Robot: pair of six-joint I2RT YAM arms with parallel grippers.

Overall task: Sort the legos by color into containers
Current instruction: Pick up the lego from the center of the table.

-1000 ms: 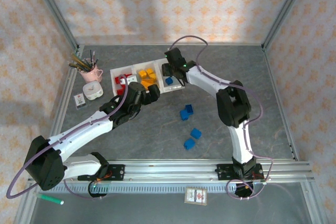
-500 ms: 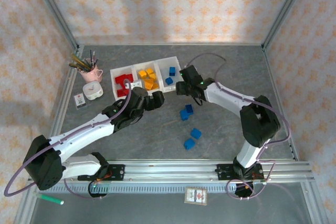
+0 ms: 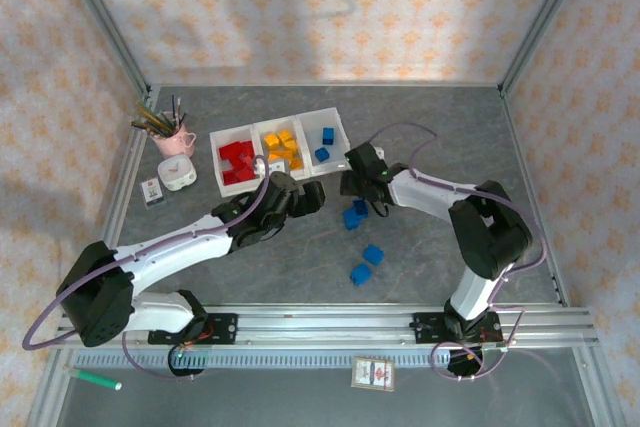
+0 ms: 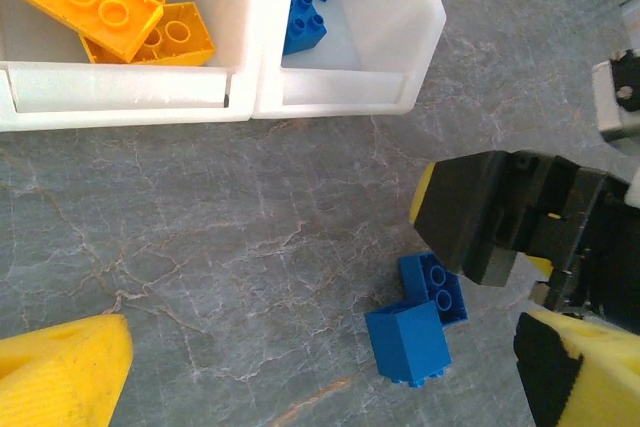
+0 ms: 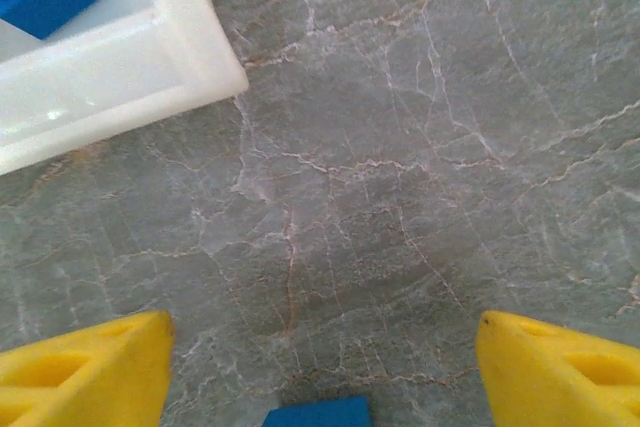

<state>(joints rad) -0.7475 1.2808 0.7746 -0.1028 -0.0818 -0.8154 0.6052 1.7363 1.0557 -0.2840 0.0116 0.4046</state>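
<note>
Worktop (image 3: 450, 127): grey, marble-veined slab that carries every item.
Containers (image 3: 340, 137): three translucent white open-top bins joined in a row, standing left of centre towards the far side of the worktop.
Left gripper (image 4: 320, 377): jaws spread wide, with a yellow fingertip at each lower corner of the left wrist view. It is empty, touches nothing, and hangs over bare worktop just in front of the containers.
Right gripper (image 5: 320, 367): jaws apart, with nothing between them. It is poised over the blue pair; whether it touches them cannot be told.
Red legos (image 3: 235, 160): heaped in the left bin.
Yellow-orange legos (image 3: 282, 150): piled in the middle bin.
Binned blue legos (image 3: 324, 143): two bricks in the right bin, lying apart.
Blue pair (image 4: 420, 322): two bricks touching, loose on the worktop near the containers.
Blue singles (image 3: 373, 254): two loose bricks near each other, closer to the arm bases.
</note>
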